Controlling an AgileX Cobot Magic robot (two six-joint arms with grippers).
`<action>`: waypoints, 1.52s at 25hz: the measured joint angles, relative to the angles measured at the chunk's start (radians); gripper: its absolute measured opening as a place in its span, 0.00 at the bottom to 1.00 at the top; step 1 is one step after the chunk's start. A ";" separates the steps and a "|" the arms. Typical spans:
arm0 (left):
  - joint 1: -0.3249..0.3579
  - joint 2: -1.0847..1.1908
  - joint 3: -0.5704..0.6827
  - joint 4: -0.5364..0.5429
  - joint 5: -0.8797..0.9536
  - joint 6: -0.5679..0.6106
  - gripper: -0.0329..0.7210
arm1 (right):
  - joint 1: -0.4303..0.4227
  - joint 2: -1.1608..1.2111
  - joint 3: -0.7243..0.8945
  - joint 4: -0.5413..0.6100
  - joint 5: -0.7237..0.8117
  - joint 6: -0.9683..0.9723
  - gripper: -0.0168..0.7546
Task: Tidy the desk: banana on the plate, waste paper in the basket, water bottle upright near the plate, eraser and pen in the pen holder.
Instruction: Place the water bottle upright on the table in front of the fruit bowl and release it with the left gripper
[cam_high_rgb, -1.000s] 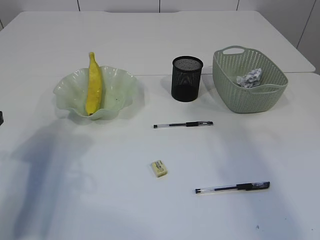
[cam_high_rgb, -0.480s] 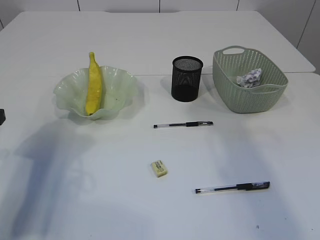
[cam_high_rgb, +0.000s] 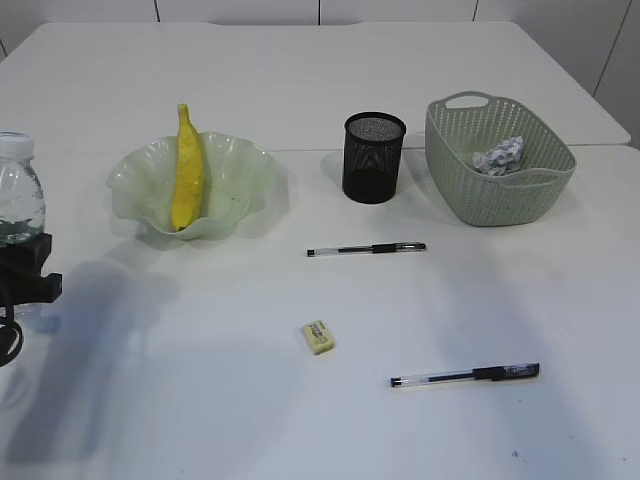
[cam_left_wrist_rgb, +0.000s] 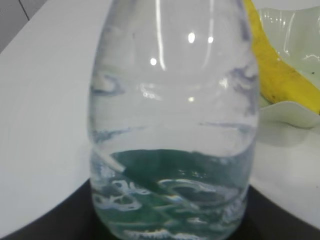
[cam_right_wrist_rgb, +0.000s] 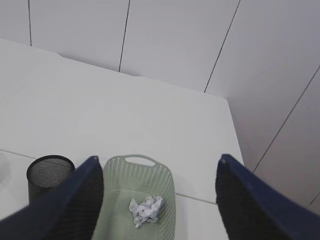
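Note:
The water bottle (cam_high_rgb: 18, 190) stands upright at the far left edge, white cap on top, with my left gripper (cam_high_rgb: 28, 265) shut on its lower part. In the left wrist view the bottle (cam_left_wrist_rgb: 172, 115) fills the frame, its green label low between the dark jaws. The banana (cam_high_rgb: 187, 170) lies in the wavy green plate (cam_high_rgb: 250, 165), right of the bottle. The waste paper (cam_high_rgb: 499, 155) sits in the basket (cam_high_rgb: 455, 140). My right gripper (cam_right_wrist_rgb: 160, 200) hangs open high up, well short of the basket (cam_right_wrist_rgb: 120, 175). Two pens (cam_high_rgb: 366, 249) (cam_high_rgb: 465, 375) and the eraser (cam_high_rgb: 318, 337) lie on the desk (cam_high_rgb: 200, 400).
The black mesh pen holder (cam_high_rgb: 373, 158) stands between plate and basket, with nothing seen sticking out of it. A seam in the tabletop runs behind the plate and basket. White wall panels close off the far side.
The left gripper has come in from the left edge, carrying the upright water bottle into the exterior view. Everything else on the desk has stayed put.

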 joint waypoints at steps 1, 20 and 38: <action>0.000 0.007 -0.008 0.013 0.000 -0.002 0.54 | 0.000 0.000 0.000 0.000 -0.004 0.000 0.70; 0.000 0.187 -0.226 0.018 -0.004 -0.006 0.54 | 0.000 0.000 0.000 -0.022 -0.023 0.000 0.70; 0.000 0.225 -0.239 -0.058 -0.004 -0.006 0.54 | 0.000 0.000 0.000 -0.032 -0.052 0.000 0.70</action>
